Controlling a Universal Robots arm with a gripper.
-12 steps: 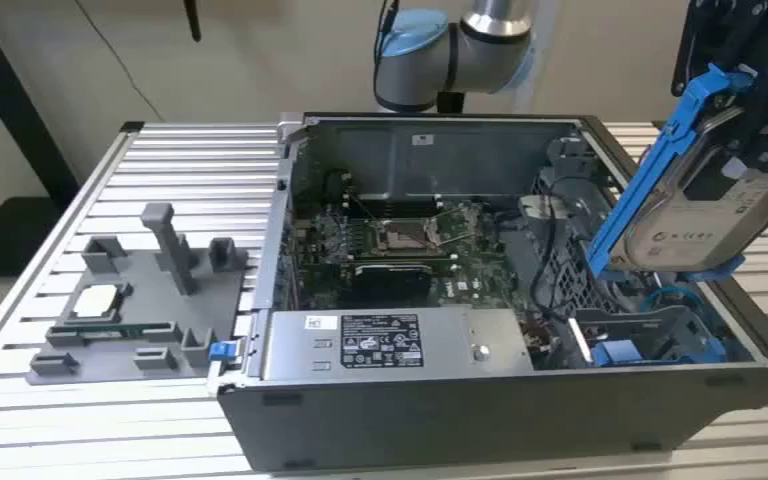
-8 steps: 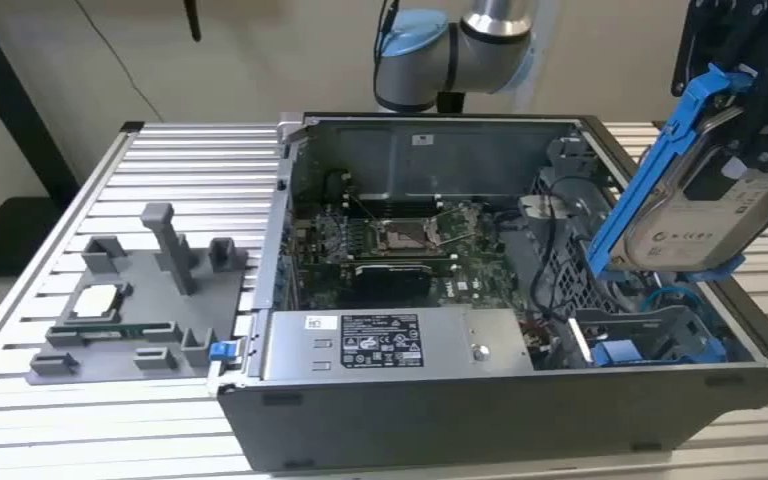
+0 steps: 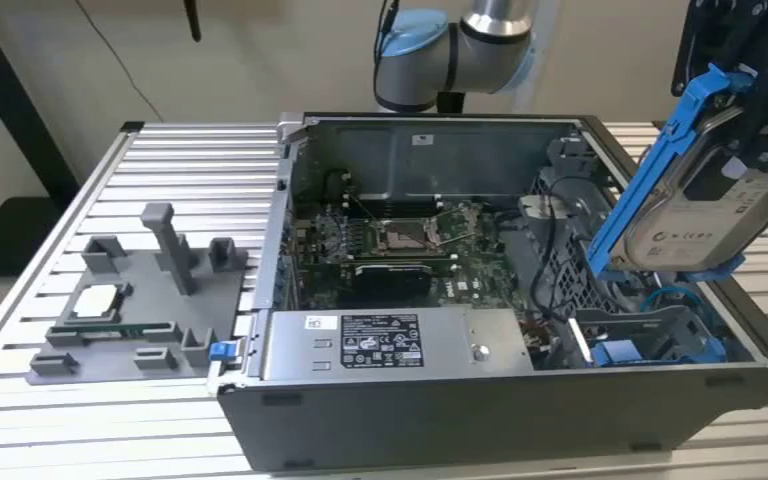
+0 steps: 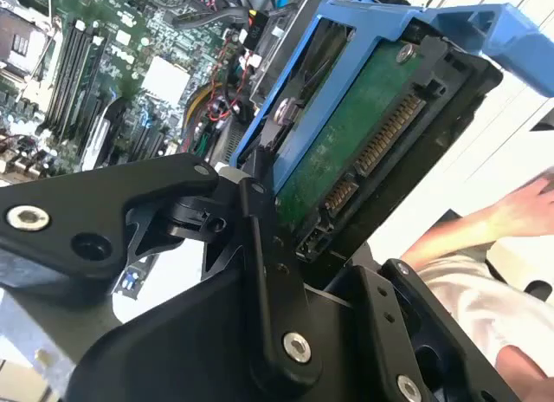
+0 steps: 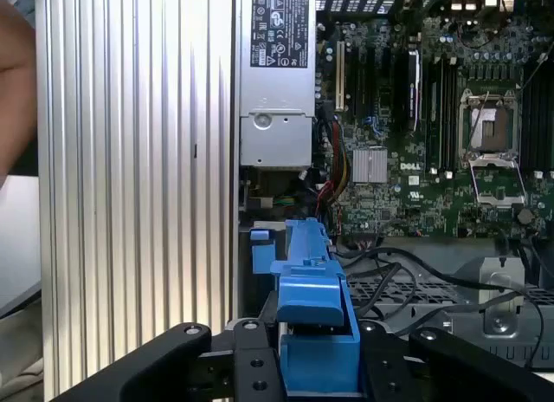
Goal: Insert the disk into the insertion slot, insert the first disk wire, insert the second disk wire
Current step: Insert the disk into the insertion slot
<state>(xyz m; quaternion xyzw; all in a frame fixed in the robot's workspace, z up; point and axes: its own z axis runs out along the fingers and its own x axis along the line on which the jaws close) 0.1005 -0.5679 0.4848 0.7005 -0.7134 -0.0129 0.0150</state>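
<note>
While the gripper [image 3: 755, 165] hung over the exterior view's right side of the open computer case [image 3: 491, 410], its fingers [image 5: 251, 360] were closed on the disk [image 3: 691, 225], one on each side of the blue frame. The disk was held tilted in the air, its white label facing the exterior view's near right. The second wrist view showed its green circuit board [image 4: 346, 133] and connector pins. The insertion slot [image 3: 651, 345] sat below it in the case's near right corner, apart from the disk's lower edge, with open air between. Black cables [image 3: 558, 235] looped just left of the disk, and a blue cable [image 3: 674, 296] lay close under it. A printed label covered the top of the power-supply box [image 3: 384, 345] along the near wall, and a small white sticker [image 3: 423, 139] marked the far wall. To the case's left a grey tray [image 3: 124, 300] lay on the ribbed metal table [image 3: 184, 150]. A person's hand [image 4: 519, 207] was beyond the disk in the second wrist view.
</note>
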